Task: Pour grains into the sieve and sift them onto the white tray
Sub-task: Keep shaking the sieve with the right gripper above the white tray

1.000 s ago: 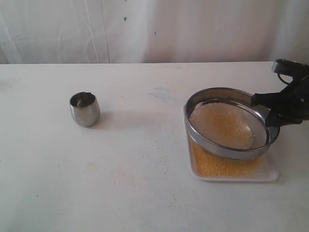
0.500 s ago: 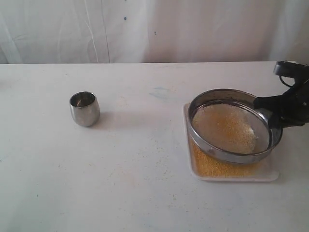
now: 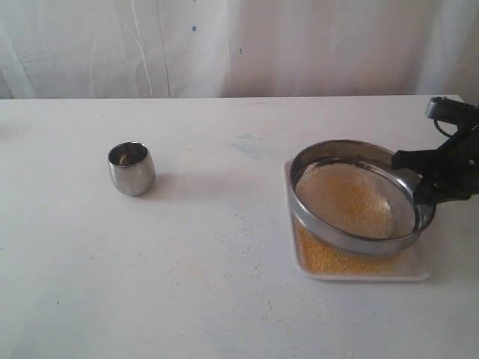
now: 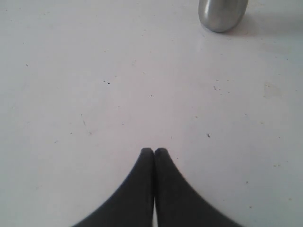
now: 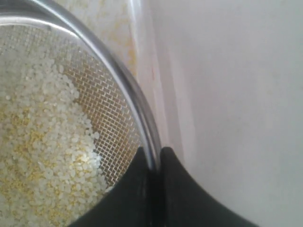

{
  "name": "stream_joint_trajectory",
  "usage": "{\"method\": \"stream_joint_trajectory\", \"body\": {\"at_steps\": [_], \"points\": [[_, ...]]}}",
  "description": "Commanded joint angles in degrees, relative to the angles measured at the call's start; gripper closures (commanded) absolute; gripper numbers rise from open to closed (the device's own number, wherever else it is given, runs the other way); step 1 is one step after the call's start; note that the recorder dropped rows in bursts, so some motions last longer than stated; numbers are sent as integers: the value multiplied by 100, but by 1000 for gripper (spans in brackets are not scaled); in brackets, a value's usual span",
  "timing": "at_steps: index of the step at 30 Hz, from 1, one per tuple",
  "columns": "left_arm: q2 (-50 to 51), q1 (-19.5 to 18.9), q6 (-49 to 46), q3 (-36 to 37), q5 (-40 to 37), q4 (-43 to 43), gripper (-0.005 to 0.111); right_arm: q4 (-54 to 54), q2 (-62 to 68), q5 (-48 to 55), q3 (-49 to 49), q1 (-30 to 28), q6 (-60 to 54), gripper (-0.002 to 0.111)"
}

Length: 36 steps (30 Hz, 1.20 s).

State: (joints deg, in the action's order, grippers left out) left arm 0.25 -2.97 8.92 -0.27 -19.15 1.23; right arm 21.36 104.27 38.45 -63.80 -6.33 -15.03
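The steel sieve (image 3: pixel 352 241) hangs tilted just above the white tray (image 3: pixel 419 269) at the right of the table. My right gripper (image 3: pixel 420 187) is shut on the sieve's right rim (image 5: pixel 144 120), one finger inside the ring and one outside. Pale whitish grains (image 5: pixel 42 142) mixed with some yellow lie on the mesh. Fine yellow grains (image 3: pixel 337 259) cover the tray under the sieve. My left gripper (image 4: pixel 154 151) is shut and empty, low over bare table, out of the exterior view.
A small rounded steel cup (image 3: pixel 132 168) stands upright at the left of the table, also seen as the cup (image 4: pixel 222 14) in the left wrist view beyond the shut fingers. Scattered specks of grain dot the tabletop (image 3: pixel 224 254). A white curtain hangs behind.
The sieve has shifted slightly back and forth over the tray in my right gripper's hold, with the grains resettling on the mesh. The cup and left gripper have not moved.
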Motion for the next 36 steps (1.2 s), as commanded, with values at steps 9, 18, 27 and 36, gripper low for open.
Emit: {"method": "stream_joint_trajectory", "body": {"at_steps": [9,18,27,36], "points": [[-25,35,9,27,-181,-36,107,197,-70,-253,330,5,-58,108],[-25,35,9,27,-181,-36,107,478,-68,-887,491,61,365,108],[-25,35,9,27,-181,-36,107,231,-271,-30,502,61,193,108],[-25,35,9,27,-181,-36,107,39,-605,-84,396,45,339,108]]}}
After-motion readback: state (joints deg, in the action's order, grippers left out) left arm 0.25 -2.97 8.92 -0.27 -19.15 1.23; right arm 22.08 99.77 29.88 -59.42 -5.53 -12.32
